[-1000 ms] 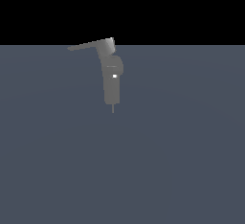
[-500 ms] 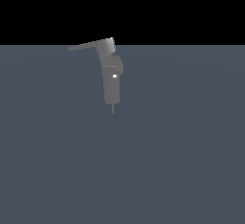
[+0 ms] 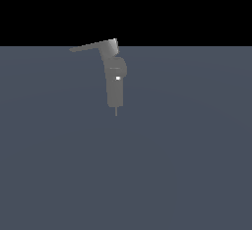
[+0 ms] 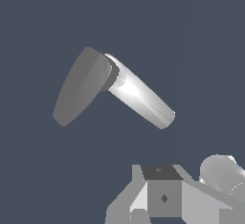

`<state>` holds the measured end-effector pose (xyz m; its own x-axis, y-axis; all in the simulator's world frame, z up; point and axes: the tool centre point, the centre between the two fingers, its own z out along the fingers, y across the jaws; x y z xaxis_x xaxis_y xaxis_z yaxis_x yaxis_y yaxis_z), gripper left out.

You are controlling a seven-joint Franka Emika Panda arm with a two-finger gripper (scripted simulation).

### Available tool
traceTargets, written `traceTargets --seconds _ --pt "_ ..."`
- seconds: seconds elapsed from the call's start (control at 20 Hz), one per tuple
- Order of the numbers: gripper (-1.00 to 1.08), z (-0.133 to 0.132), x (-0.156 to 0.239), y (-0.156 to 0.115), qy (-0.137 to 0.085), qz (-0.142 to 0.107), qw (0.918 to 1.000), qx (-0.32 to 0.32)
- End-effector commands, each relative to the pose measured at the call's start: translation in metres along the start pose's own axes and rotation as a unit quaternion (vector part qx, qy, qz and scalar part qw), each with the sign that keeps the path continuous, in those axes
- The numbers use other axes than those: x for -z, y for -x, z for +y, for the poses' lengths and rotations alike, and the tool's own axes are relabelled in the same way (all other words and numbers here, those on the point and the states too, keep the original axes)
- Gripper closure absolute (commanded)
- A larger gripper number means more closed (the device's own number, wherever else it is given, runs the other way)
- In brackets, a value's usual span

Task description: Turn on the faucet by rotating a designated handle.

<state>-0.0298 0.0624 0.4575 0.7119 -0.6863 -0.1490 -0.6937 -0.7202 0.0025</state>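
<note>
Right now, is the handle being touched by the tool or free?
Free. The handle juts sideways from the faucet with nothing touching it; whether the tool is open, cannot tell.

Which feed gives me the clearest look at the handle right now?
The wrist view: the handle fills much of the frame, its broad flat face turned to the camera. The exterior view shows it only as a thin edge-on sliver off the faucet's top.

The claw [image 4: 165,204] is cut off by the wrist view's edge, so its fingertips are not seen and its opening cannot be judged. In the exterior view, the faucet [image 3: 115,84] has a white mark too small to read.
</note>
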Motion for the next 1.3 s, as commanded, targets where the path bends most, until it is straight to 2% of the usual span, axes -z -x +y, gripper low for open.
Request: traceTargets --seconds 0.0,0.25,0.55,1.25 --pt "1.08 -0.017 -0.01 -0.009 0.004 -0.003 0.9995 -0.032" --pt "1.08 -0.049 -0.033 -0.024 0.013 -0.006 0.9955 -0.094" --pt "1.08 -0.087 -0.065 -0.04 0.027 -0.004 0.9858 -0.166" --pt "1.08 -0.162 -0.154 -0.058 0.057 0.022 0.9491 -0.309"
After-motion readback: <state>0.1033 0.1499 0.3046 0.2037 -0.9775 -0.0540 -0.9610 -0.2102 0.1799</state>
